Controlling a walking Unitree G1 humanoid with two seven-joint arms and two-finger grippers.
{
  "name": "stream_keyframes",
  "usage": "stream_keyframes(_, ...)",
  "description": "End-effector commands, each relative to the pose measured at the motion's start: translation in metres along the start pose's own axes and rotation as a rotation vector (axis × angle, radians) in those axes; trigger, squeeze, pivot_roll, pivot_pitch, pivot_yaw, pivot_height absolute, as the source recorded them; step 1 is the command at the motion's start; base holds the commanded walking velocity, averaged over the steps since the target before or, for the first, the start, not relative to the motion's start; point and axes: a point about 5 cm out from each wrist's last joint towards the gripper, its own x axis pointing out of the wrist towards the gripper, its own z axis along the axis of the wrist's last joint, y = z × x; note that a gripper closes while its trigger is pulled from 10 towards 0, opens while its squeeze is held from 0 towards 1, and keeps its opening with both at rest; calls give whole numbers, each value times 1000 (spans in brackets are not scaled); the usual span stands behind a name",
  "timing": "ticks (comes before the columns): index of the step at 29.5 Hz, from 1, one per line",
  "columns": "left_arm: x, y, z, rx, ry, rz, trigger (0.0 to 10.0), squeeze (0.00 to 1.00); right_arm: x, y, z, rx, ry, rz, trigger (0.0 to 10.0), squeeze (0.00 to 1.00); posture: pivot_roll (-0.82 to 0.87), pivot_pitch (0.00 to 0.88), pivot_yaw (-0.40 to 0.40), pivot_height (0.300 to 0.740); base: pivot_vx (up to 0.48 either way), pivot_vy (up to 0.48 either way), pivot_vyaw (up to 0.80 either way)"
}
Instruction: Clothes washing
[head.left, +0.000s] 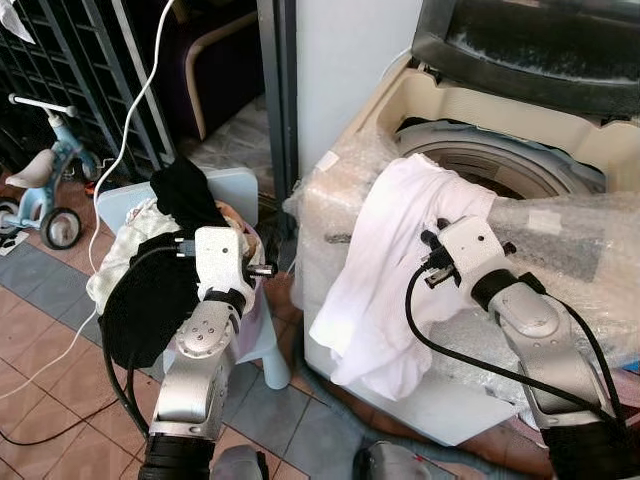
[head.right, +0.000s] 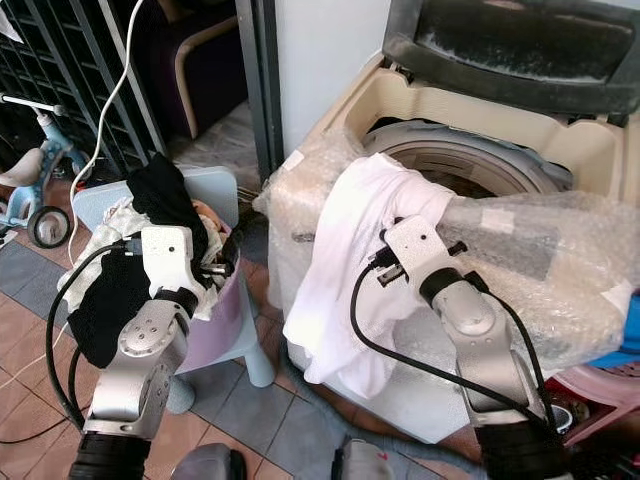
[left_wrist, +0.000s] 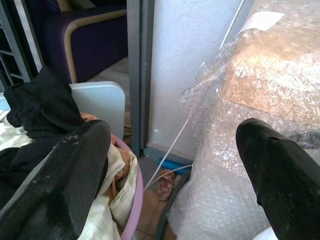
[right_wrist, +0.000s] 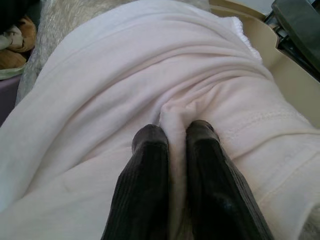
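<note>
A white garment (head.left: 385, 270) hangs over the front rim of the top-loading washing machine (head.left: 500, 165), trailing down its front. My right gripper (right_wrist: 175, 132) is shut on a fold of this white garment, close to the drum opening. To the left, a pink laundry basket (head.left: 255, 310) holds a pile of clothes, with a black garment (head.left: 185, 195) on top. My left gripper (left_wrist: 172, 132) stands open with nothing in it, between the basket and the washer's wrapped side. One of its fingers (left_wrist: 75, 175) is over the basket's clothes.
Bubble wrap (head.left: 560, 230) covers the washer's top and side; its dark lid (head.left: 530, 45) stands raised. The basket rests on a pale blue stool (head.left: 235, 190). A tricycle (head.left: 45, 190), a white cable (head.left: 130, 130) and a dark door post (head.left: 280, 90) are nearby.
</note>
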Motion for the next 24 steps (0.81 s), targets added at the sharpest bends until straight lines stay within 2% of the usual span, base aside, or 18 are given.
stream_keyframes(1, -2, 0, 3, 7, -6, 8, 10000, 0, 7, -5, -14, 27, 83, 68, 0, 0, -37, 110, 18, 728, 0, 0, 0)
stream_keyframes(3, -2, 1, 3, 8, -6, 8, 10000, 0, 9, -8, -9, 21, 58, 73, 0, 0, -37, 110, 18, 728, 0, 0, 0)
stream_keyframes(4, -1, 2, 5, 12, -8, 10, 10000, 0, 20, -29, 10, 26, 2, 76, 0, 0, -34, 109, 17, 728, 0, 0, 0)
stream_keyframes(5, -1, 2, 5, 12, -8, 10, 10000, 0, 20, -29, 10, 26, 2, 76, 0, 0, -34, 109, 17, 728, 0, 0, 0)
stream_keyframes(7, 0, 3, 5, 14, -9, 11, 10000, 0, 26, -45, 23, 37, -27, 69, 0, 0, -31, 106, 17, 728, 0, 0, 0)
stream_keyframes(8, 0, 4, 6, 16, -10, 12, 10000, 0, 32, -62, 36, 31, -57, 50, 0, 0, -30, 104, 17, 728, 0, 0, 0)
stream_keyframes(9, 1, 4, 6, 17, -8, 16, 10000, 0, 41, -100, 75, 52, -171, -11, 0, 0, -31, 99, 17, 728, 0, 0, 0)
stream_keyframes(11, 1, 4, 5, 18, -6, 17, 10000, 0, 44, -120, 98, 67, -234, -56, 0, 0, -30, 95, 19, 728, 0, 0, 0)
stream_keyframes(13, 2, 3, 5, 18, -7, 15, 10000, 0, 45, -145, 122, 61, -274, -164, 0, 0, -31, 91, 20, 728, 0, 0, 0)
stream_keyframes(16, 3, -1, 7, 15, -14, 7, 10000, 0, 27, -197, 156, 157, -367, -483, 0, 0, -21, 85, 11, 728, 0, 0, 0)
stream_keyframes(18, 3, -1, 8, 13, -17, 13, 10000, 0, 5, -225, 169, 154, -411, -707, 0, 0, -16, 85, 3, 728, 0, 0, 0)
stream_keyframes(20, 2, 2, 7, 12, -17, 32, 10000, 0, -7, -238, 174, 95, -403, -814, 0, 0, -13, 84, -4, 728, 0, 0, 0)
stream_keyframes(21, 2, 2, 7, 12, -17, 32, 10000, 0, -7, -238, 174, 95, -403, -814, 0, 0, -13, 84, -4, 728, 0, 0, 0)
stream_keyframes(22, 1, 4, 6, 11, -15, 39, 10000, 0, -3, -236, 169, 63, -362, -785, 2549, 0, -13, 86, -9, 728, 0, 0, 0)
stream_keyframes(23, 0, 5, 5, 10, -12, 45, 10000, 0, 4, -231, 162, 42, -315, -745, 10000, 0, -13, 86, -10, 728, 0, 0, 0)
stream_keyframes(24, -1, 5, 3, 9, -7, 49, 10000, 0, 22, -215, 135, -6, -169, -612, 10000, 678, -12, 87, -10, 728, 0, 0, 0)
